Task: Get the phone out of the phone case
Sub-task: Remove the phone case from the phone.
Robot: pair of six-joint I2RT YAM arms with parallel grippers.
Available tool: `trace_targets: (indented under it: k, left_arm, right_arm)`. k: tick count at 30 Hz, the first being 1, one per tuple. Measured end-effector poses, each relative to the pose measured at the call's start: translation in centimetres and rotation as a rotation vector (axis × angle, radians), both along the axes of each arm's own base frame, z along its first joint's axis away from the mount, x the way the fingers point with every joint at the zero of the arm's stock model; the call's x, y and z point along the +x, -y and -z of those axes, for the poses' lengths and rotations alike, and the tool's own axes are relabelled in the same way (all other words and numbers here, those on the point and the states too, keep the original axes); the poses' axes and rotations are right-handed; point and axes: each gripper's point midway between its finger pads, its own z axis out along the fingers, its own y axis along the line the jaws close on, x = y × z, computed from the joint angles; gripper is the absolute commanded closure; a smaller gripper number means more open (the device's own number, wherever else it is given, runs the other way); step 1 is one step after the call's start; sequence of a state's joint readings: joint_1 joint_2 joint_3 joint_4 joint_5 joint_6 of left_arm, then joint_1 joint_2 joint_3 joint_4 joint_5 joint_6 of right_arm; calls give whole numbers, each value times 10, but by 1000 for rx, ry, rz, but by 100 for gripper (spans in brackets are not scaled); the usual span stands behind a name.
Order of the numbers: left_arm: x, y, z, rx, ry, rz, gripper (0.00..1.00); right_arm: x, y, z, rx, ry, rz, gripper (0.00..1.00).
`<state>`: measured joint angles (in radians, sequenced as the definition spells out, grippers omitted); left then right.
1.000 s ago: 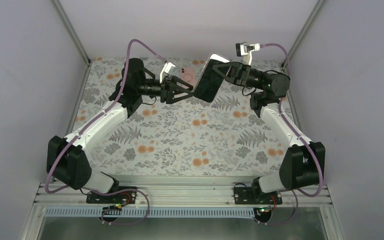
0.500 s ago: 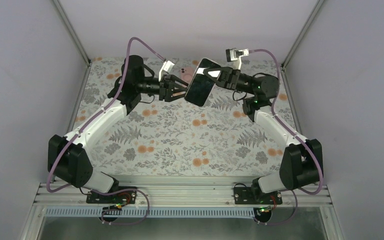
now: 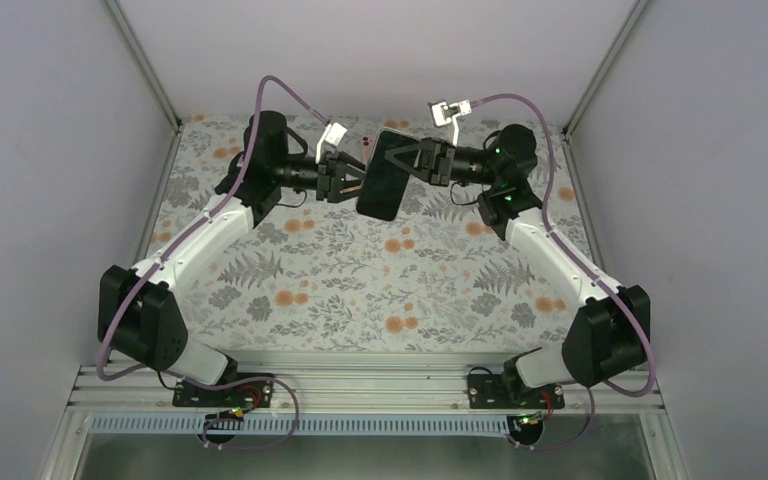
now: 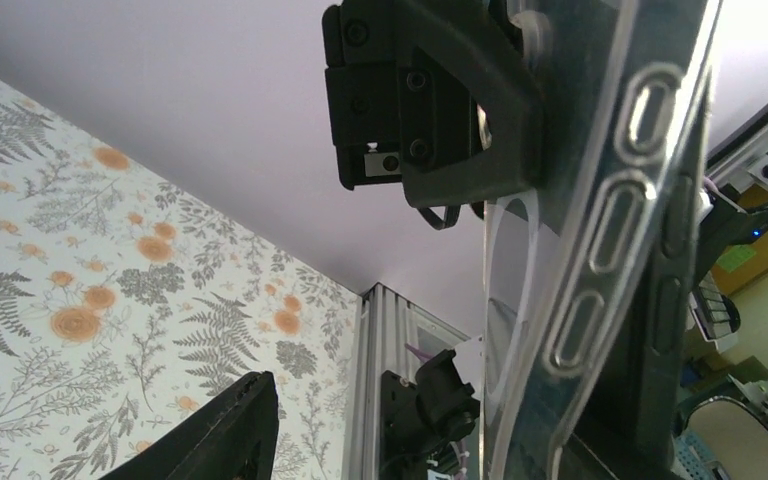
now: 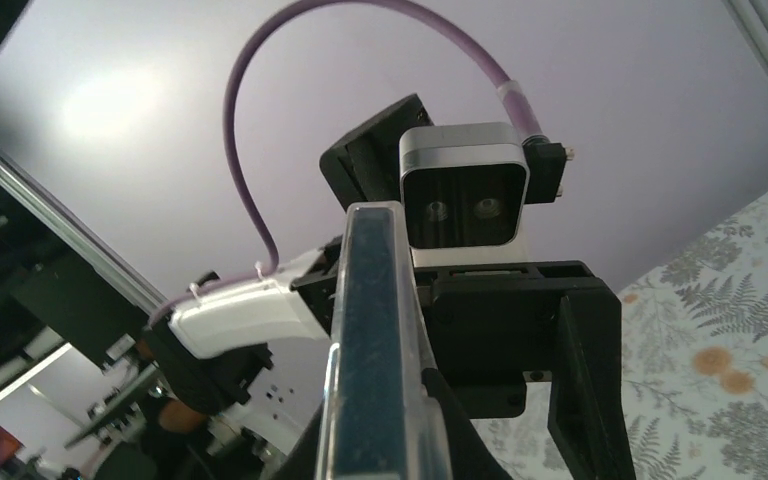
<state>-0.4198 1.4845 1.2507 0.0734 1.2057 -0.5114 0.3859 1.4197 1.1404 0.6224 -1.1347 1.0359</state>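
Being held well above the desk at its far middle, the phone is seated in its clear phone case, so the task is judged not yet done. The right claw is clenched on the phone case near its upper end. In the right wrist view the case is seen edge-on, gripped, it seems, across the screen side and the back. The lower end is thereby left free and is turned toward the left arm.

The left claw is spread, grasping nothing, and is set just beside the left edge of the case. One of its fingers is seen low in the left wrist view, apart from the case. The side of the case with its button cut-outs is presented to that claw, probably so that the rim can be caught and peeled while the other end is anchored. Whether the left fingers touch the case cannot be told from above. A slip is judged likely if only the clear rim is pinched, since it will flex.
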Motion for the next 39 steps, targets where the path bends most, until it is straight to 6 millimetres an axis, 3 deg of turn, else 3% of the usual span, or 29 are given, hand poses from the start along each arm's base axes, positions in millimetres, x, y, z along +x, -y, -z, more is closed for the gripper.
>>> trace_targets:
  k: [14,29,34,39]
  left_arm:
    - [-15,7,8,3,-11,65,55]
    - [-15,2,11,-26,-62,43,90]
    - [-7,-1,14,-39,-116,-2,97]
    - [1,-3,7,-62,-123,-35,98]
  right_arm:
    - [-13,-9,14,-90,53,-85,96]
    - [0,-17,23,-152,13,-159,96]
    - [17,-19,32,-171,-46,-165,79]
    - [32,-15,31,-180,-84,-144,54]
